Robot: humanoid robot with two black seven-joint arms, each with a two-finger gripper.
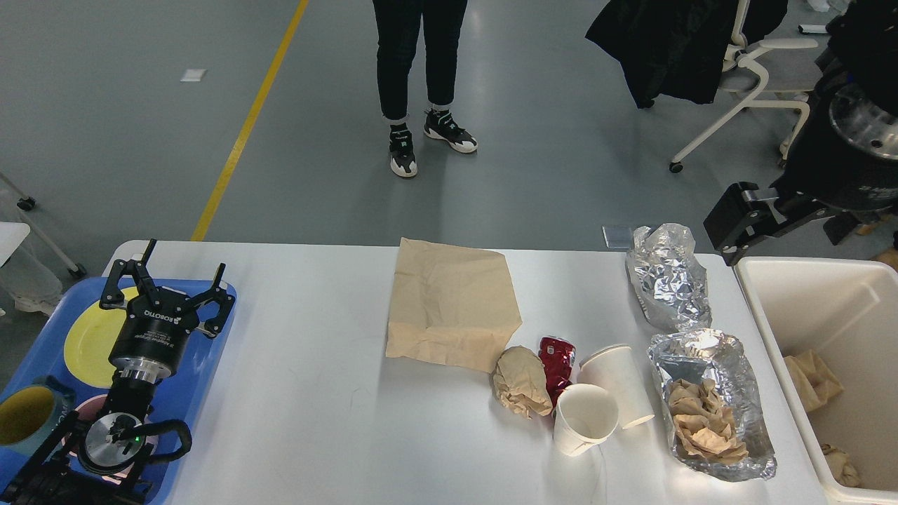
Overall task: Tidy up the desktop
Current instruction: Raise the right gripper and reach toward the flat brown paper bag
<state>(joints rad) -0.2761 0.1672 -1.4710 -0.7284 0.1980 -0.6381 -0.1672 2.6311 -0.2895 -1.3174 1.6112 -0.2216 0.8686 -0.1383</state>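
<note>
The white desktop (302,393) holds litter at centre and right: a flat brown paper bag (452,301), a crumpled brown paper ball (520,382), a crushed red can (558,361), two white paper cups (586,419) (621,382), a crumpled foil piece (666,277) and a foil tray of paper scraps (712,407). My left gripper (181,275) is open and empty above the blue tray (210,351) at the left. My right gripper (786,223) is raised beyond the desktop's far right corner, over the bin's far rim, open and empty.
The blue tray holds a yellow plate (88,337), a yellow-lined mug (24,415) and a pink dish. A cream-white bin (842,301) with crumpled paper inside stands at the right. A person (417,70) stands beyond the table; an office chair (758,77) is at the back right.
</note>
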